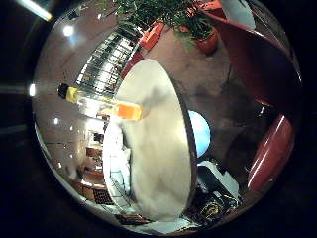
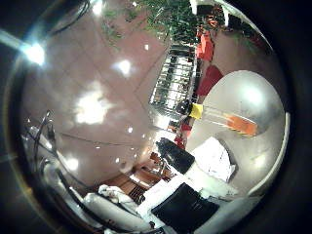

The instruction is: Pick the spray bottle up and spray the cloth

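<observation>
Spray bottle with orange liquid is standing on the round table, white cloth lying right beside it. Hand shows only partly, can't tell how its fingers are set

Spray bottle and cloth sit on round table.

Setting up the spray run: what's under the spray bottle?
The spray bottle stands on the round table, beside the white cloth. Its base hides the tabletop directly beneath.
</observation>
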Robot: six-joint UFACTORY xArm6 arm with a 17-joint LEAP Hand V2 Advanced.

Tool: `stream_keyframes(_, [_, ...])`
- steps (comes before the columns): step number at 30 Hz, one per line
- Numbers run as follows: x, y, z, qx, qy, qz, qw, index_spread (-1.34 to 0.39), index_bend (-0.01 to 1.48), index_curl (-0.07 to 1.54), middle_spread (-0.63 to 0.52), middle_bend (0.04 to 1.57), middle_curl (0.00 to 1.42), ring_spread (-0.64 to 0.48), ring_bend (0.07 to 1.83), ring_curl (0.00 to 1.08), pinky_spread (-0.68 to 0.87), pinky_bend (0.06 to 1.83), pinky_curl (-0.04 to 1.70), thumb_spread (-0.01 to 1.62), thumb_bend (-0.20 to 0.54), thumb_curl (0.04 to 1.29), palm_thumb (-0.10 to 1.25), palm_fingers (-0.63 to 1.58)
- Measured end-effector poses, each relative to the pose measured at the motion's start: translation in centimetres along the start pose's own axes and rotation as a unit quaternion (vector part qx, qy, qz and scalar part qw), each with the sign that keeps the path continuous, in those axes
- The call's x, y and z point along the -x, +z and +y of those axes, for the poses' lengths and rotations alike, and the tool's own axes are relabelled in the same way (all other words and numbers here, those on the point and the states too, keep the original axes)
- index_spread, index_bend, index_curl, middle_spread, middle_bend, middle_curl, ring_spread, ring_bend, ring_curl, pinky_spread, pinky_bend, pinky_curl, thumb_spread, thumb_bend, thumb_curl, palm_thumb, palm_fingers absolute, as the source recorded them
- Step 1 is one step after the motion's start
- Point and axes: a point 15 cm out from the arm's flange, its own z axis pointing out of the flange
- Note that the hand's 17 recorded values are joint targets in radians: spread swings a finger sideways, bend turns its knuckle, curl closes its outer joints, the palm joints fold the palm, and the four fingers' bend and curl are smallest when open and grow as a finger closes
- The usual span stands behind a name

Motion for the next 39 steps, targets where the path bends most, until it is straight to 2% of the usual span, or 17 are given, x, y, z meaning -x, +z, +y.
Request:
stream_keyframes(12, [0.5,8.3,-0.3,0.053,-0.016,0.001,0.998,-0.18,0.16,0.32,0.06,0.4,0.41,0.11,0.61,0.29,0.34,0.49,0.2,1.04,-0.025,0.3,0.56,0.21])
stream_keyframes(19, [2.0,14.7,0.8,0.093,-0.029,-0.004,0.995,-0.16,0.17,0.32,0.04,0.44,0.42,0.08,0.66,0.29,0.31,0.46,0.2,1.02,-0.023,0.3,0.57,0.32])
stream_keyframes(22, [2.5,16.9,1.0,0.1,-0.033,-0.003,0.994,-0.17,0.18,0.33,-0.01,0.51,0.44,0.02,0.72,0.3,0.25,0.47,0.19,1.02,-0.011,0.32,0.64,0.47])
stream_keyframes(24, [3.3,18.5,1.3,0.106,-0.033,-0.012,0.994,-0.2,0.18,0.34,-0.06,0.57,0.46,-0.05,0.81,0.32,0.18,0.54,0.19,1.03,-0.007,0.34,0.71,0.66])
stream_keyframes(26, [4.0,19.8,1.7,0.113,-0.034,-0.019,0.993,-0.26,0.21,0.37,-0.13,0.67,0.51,-0.15,0.93,0.37,0.01,0.69,0.22,1.02,0.006,0.37,0.81,1.01])
stream_keyframes(27, [4.4,20.4,1.8,0.115,-0.033,-0.023,0.993,-0.28,0.22,0.37,-0.14,0.68,0.52,-0.17,0.94,0.37,-0.06,0.73,0.22,1.02,0.004,0.38,0.85,1.09])
stream_keyframes(29, [5.0,21.2,2.0,0.118,-0.033,-0.027,0.992,-0.31,0.34,0.45,-0.15,0.79,0.57,-0.19,1.0,0.42,-0.2,0.88,0.29,1.01,0.009,0.4,0.93,1.29])
stream_keyframes(31, [5.5,21.7,2.2,0.123,-0.034,-0.029,0.991,-0.31,0.53,0.55,-0.15,0.9,0.6,-0.19,1.08,0.46,-0.28,0.99,0.35,1.02,-0.007,0.42,0.98,1.35])
stream_keyframes(34, [6.4,22.0,2.1,0.128,-0.038,-0.033,0.99,-0.28,0.68,0.62,-0.13,1.0,0.62,-0.17,1.17,0.49,-0.29,1.08,0.4,1.04,-0.008,0.44,1.01,1.35])
stream_keyframes(35, [6.8,22.0,2.0,0.129,-0.041,-0.033,0.99,-0.26,0.78,0.66,-0.12,1.04,0.63,-0.17,1.2,0.5,-0.28,1.13,0.43,1.05,-0.005,0.45,1.03,1.35])
stream_keyframes(39, [8.7,21.8,1.6,0.133,-0.052,-0.035,0.989,-0.22,0.94,0.71,-0.1,1.15,0.64,-0.15,1.3,0.53,-0.25,1.22,0.51,1.06,-0.008,0.48,1.06,1.31])
